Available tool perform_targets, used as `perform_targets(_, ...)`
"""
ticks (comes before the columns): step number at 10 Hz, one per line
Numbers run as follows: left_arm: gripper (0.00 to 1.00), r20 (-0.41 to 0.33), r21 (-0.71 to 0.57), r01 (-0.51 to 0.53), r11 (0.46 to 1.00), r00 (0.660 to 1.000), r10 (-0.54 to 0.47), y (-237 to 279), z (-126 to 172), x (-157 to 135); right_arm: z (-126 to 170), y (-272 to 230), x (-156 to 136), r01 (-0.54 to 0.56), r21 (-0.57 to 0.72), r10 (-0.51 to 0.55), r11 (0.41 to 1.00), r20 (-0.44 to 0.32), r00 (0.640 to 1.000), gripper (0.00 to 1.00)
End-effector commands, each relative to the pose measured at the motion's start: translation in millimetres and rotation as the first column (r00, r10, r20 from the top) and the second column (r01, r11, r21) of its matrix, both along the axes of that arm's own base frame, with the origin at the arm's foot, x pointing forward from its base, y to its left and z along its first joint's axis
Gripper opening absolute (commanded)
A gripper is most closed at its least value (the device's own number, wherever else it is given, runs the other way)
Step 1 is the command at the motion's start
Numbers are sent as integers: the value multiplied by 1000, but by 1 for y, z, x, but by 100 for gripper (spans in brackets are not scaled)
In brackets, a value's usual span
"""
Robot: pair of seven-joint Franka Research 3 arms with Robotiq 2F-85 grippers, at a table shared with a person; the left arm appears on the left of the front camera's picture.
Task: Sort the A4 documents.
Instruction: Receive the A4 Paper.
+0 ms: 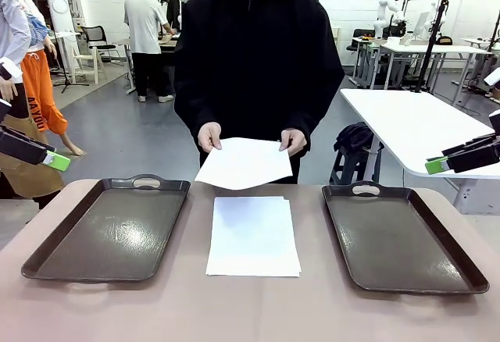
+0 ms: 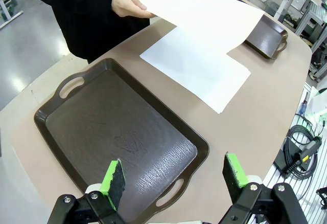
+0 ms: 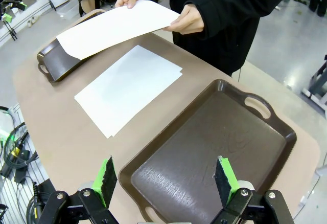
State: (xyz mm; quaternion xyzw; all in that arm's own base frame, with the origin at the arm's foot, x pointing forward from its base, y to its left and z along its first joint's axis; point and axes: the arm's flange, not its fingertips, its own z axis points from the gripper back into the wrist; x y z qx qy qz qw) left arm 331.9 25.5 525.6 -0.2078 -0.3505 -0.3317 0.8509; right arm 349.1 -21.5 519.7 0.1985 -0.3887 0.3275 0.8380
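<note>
Standing across the desk point(image 1: 250, 315), the person holds a raised sheet point(image 1: 244, 162) of the A4 documents in both hands point(image 1: 209, 136), tilted just above the pile point(image 1: 252, 236) lying flat in the lower middle of the front view. My guess is that it is being offered for an arm to take, with the two dark trays set on either side as places to sort into. The left tray point(image 1: 109, 229) at lower left and the right tray point(image 1: 402, 236) at lower right are both bare.

The left pincer point(image 2: 173, 173) hangs over the near end of its tray with jaws wide apart and nothing between them. The right pincer point(image 3: 166, 177) does likewise over the other tray, and each is well apart from the paper.

The pile's edges sit slightly askew, so it is more than one sheet, but I cannot count them, nor tell whether the lifted paper is single. Every face looks blank, so I cannot see what separates one kind from another. In the left wrist view the raised sheet covers most of the far tray.
</note>
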Motion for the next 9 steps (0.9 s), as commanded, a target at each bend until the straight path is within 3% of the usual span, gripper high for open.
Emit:
perform_targets(1,100,7,-6,18,1000,1000,-18,1,-1,1,-1,0,0,-17,13,17,1000,5,1000,100)
perform_targets(9,100,7,-6,18,1000,1000,-18,1,-1,1,-1,0,0,-17,13,17,1000,5,1000,100)
